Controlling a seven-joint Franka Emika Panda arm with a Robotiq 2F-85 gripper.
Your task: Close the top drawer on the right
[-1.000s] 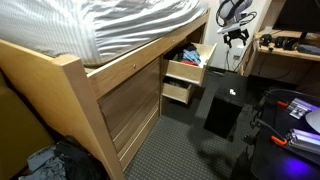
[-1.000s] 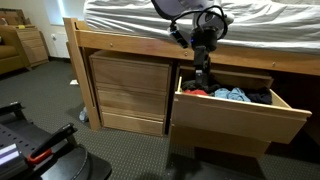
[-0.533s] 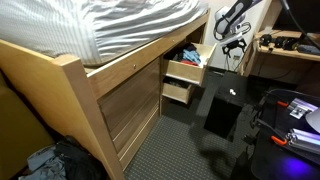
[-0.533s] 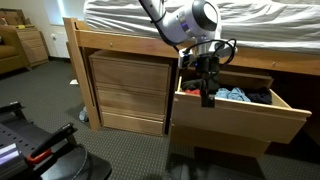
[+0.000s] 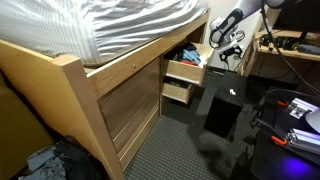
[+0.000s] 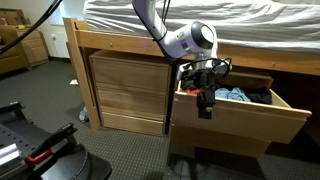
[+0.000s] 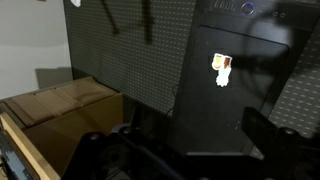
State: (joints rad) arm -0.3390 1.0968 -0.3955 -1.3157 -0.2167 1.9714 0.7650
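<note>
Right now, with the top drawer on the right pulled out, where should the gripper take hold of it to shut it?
Probably take the top drawer by its front panel's upper edge, bringing the gripper down from above, fingers straddling the board. The front is flat with no handle showing, and the open top leaves that edge free.

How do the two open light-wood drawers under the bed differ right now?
The larger light pine top drawer is pulled out farther than the smaller lower drawer. The top drawer holds dark blue fabric; the lower drawer shows bare wood inside. Both are open, with plain flat fronts.
</note>
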